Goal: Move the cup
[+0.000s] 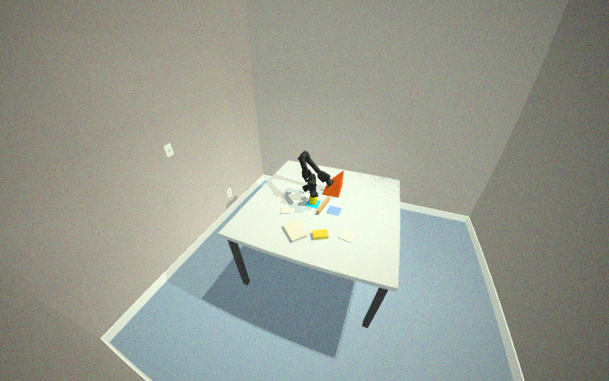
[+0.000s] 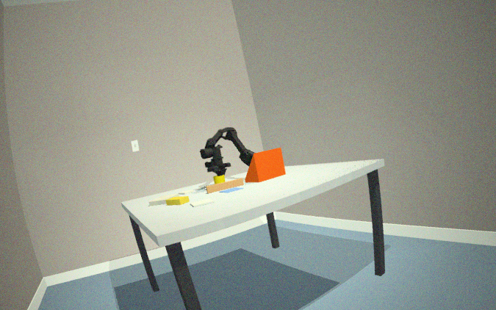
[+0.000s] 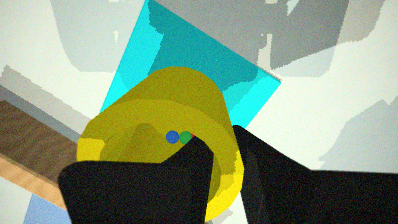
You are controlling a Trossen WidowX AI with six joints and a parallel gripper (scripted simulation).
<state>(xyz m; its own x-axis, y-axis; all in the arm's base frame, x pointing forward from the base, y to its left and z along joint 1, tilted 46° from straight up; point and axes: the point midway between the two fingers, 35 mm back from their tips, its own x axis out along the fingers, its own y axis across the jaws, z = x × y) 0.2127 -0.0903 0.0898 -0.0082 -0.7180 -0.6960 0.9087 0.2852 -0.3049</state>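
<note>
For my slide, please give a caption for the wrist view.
Gripper pinching the yellow cup's wall above the cyan pad.

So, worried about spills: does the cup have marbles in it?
Yes. The wrist view shows a blue marble and a green marble inside the yellow cup, whose wall the gripper pinches.

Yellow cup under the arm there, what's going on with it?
The gripper is shut on the rim of the yellow cup, one finger inside and one outside, over the cyan pad. Blue and green marbles sit inside the cup. A wooden block lies between this pad and a pale blue pad.
</note>
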